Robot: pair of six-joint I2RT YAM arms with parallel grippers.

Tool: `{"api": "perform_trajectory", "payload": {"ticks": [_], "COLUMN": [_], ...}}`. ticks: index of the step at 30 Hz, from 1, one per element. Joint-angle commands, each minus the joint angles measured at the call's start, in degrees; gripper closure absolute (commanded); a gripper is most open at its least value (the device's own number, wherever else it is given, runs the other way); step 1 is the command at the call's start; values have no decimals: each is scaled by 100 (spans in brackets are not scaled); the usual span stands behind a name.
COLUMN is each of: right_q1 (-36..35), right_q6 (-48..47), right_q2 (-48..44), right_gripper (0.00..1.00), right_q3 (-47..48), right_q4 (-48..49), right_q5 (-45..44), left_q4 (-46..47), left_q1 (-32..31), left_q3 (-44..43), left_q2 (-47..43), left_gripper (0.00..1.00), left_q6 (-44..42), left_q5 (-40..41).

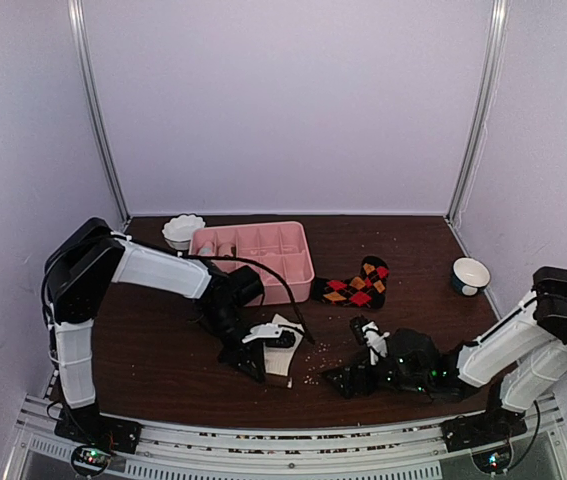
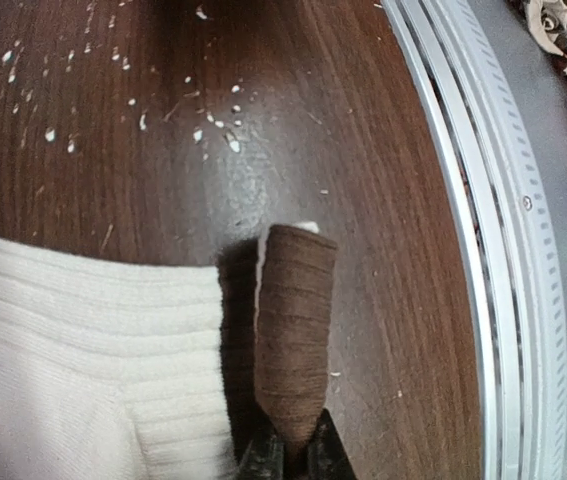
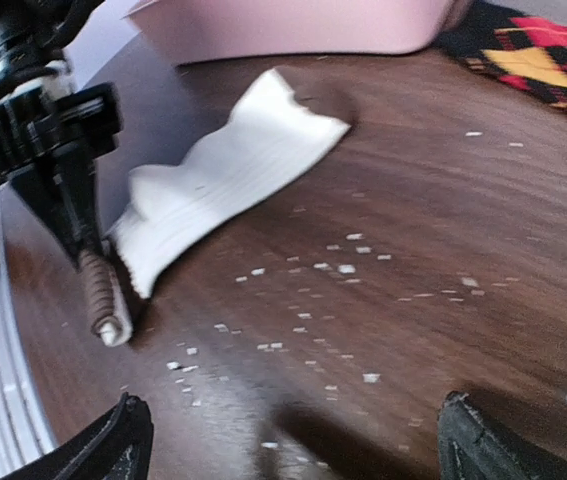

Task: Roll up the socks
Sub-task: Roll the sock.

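The left tool (image 2: 288, 458) clamps the brown tip of the ribbed cream-white fabric sock (image 3: 225, 172), lying on the table, likely to seed a roll; opposite it, the right tool (image 3: 298, 445) gapes wide, empty.

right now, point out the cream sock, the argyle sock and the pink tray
cream sock (image 3: 233, 165): right wrist view, ribbed middle
argyle sock (image 1: 358, 290): top view, central diamonds
pink tray (image 3: 293, 25): right wrist view, near side wall
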State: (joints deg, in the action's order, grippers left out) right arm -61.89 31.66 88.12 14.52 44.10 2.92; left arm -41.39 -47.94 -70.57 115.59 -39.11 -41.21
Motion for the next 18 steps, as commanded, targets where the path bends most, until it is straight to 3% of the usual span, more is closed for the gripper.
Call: {"api": "perform_trajectory", "payload": {"ticks": [1,2,5,10,18], "right_q1": [46,117,-50,-1459,-1725], "right_q6": [785,840,-399,-3391,-4863], "right_q2": [-600,-644,-630,-20,1007], "right_gripper": [0,0,0,1,32], "right_q3": [-174,-195,-122,99,1039], "right_q4": [-1338,-1313,-844,-39,146], "right_q5": [-2229,-2273,-1972,-2822,-1827], "left_q4": [-450,-520,-701,-1122,-1356], "left_q1": [269,294,345,364,438], "left_q3": [-182,-250,-471,-824,-1015], "left_q2": [336,400,594,973,1187], "left_gripper": [100,100,100,100,100], "left_q6": [207,231,297,351,345], "left_q5": [-254,-296,-410,-577,-747]}}
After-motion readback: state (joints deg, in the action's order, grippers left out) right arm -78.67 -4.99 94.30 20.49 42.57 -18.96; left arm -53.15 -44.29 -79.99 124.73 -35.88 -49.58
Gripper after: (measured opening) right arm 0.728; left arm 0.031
